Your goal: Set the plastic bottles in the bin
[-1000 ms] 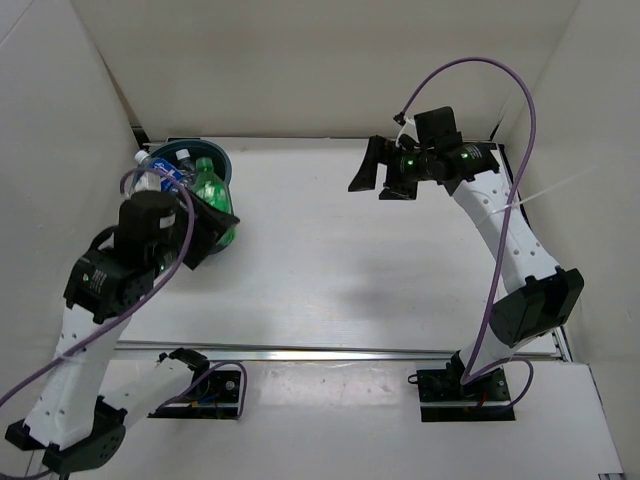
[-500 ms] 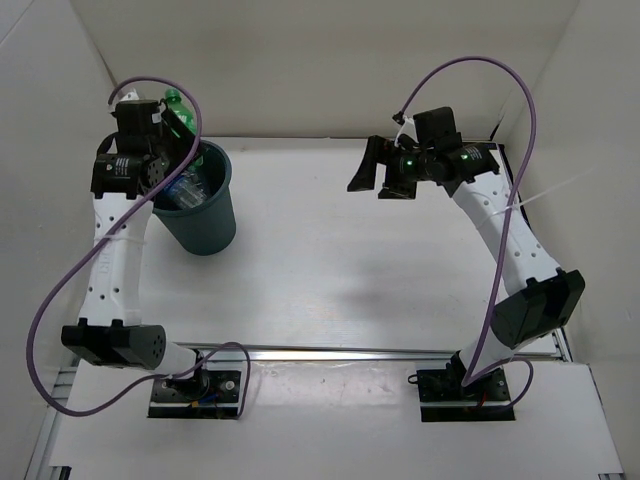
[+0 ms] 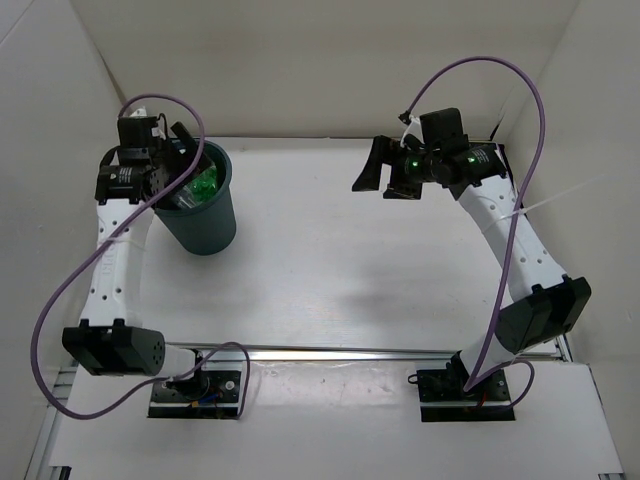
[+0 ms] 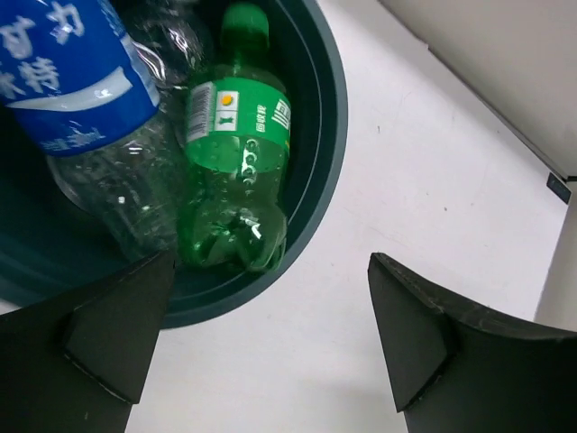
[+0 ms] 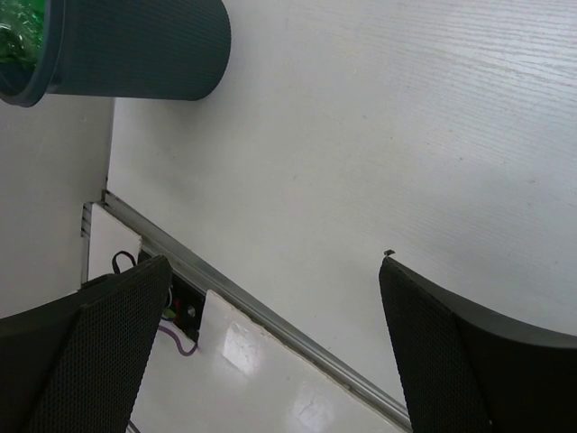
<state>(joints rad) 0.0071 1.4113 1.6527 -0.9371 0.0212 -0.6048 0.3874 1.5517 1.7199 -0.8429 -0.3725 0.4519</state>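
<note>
The dark teal bin (image 3: 212,225) stands at the far left of the table. In the left wrist view the bin (image 4: 330,135) holds the green bottle (image 4: 236,171), the blue-label bottle (image 4: 68,77) and a clear bottle (image 4: 126,198). The green bottle also shows in the top view (image 3: 205,184). A fourth bottle is not visible. My left gripper (image 3: 190,158) hovers over the bin's rim, open and empty (image 4: 270,347). My right gripper (image 3: 378,172) is held high over the far middle of the table, open and empty (image 5: 270,352). The right wrist view shows the bin (image 5: 144,45) from afar.
White walls enclose the table on the left, back and right. A metal rail (image 3: 340,351) runs along the near edge, with the arm bases (image 3: 195,390) in front of it.
The green bottle, held above the bin's back rim half a second ago, now lies inside the bin. My left gripper has opened and dropped slightly. The right arm has shifted slightly.
</note>
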